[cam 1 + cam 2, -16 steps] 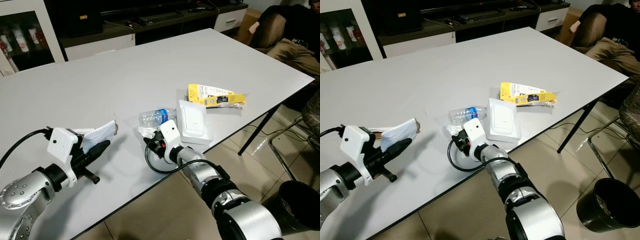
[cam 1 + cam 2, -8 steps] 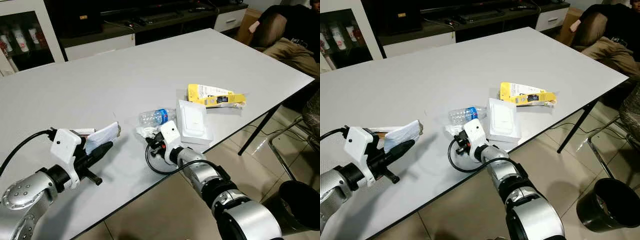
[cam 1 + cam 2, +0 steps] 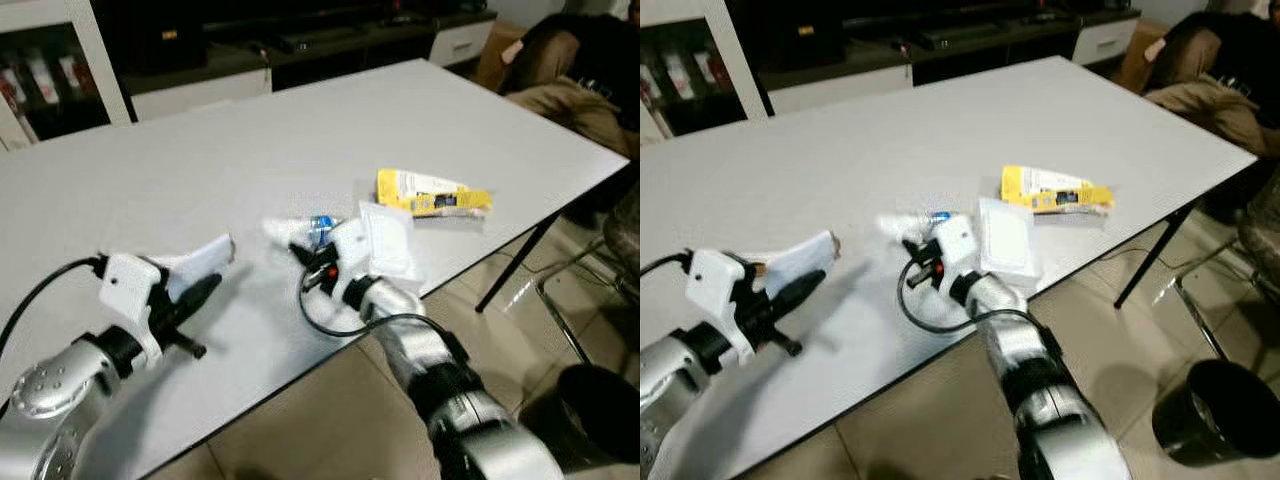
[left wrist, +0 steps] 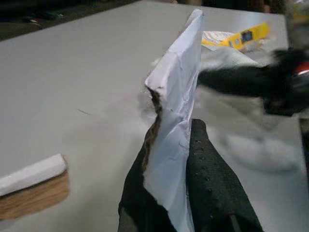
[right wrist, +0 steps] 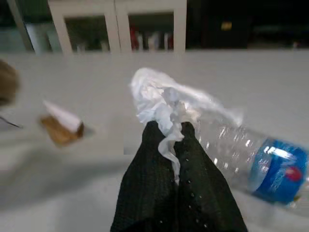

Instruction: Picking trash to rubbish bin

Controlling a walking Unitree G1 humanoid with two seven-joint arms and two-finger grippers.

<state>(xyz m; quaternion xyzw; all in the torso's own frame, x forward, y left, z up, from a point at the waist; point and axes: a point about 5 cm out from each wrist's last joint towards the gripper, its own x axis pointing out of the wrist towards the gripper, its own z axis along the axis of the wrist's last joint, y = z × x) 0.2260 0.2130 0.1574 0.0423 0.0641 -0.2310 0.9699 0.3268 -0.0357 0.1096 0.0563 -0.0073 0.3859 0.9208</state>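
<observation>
Two pieces are in hand: our left gripper (image 4: pixel 166 203) is clamped on a torn white paper scrap (image 4: pixel 175 116), our right gripper (image 5: pixel 176 145) on crumpled tissue (image 5: pixel 161 99) just above the table (image 3: pixel 250 150), beside the plastic bottle (image 5: pixel 251 159). We should keep both pinches firm, lift clear of the bottle, then turn toward the black bin (image 3: pixel 1220 415) on the floor, though blur probably hides how deep the tissue sits.

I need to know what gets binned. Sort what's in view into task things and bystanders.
Task things:
torn white card, pinched in the left tool
crumpled tissue, pinched in the right tool
plastic bottle
yellow packet
black bin on the floor

Bystanders:
white box
person's legs beyond the table
</observation>
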